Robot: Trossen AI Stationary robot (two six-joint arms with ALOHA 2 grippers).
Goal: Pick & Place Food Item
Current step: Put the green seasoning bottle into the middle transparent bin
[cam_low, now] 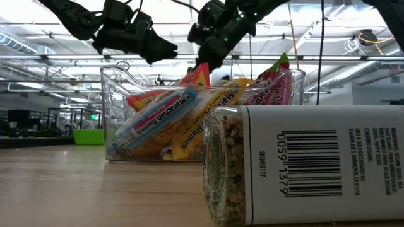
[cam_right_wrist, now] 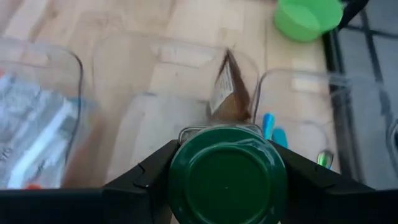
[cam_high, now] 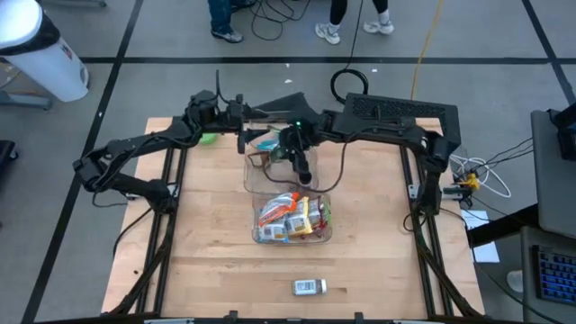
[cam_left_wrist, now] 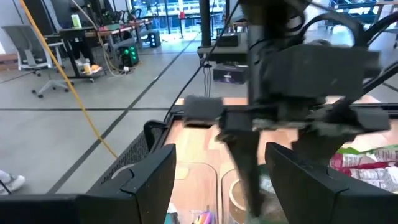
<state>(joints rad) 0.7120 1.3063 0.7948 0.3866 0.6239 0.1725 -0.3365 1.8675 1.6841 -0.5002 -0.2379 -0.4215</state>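
High view looks straight down; low view looks level along the table; both share the clear bin of ramen packets.

Green-lidded jar clamped in right pincer above clear bins.

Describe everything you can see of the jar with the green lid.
The jar shows mainly its round, dark green lid, smooth like plastic, seen end-on. The right gripper is shut on it, one dark finger against each side. It hangs above clear plastic bins on the wooden table. Its body is hidden.
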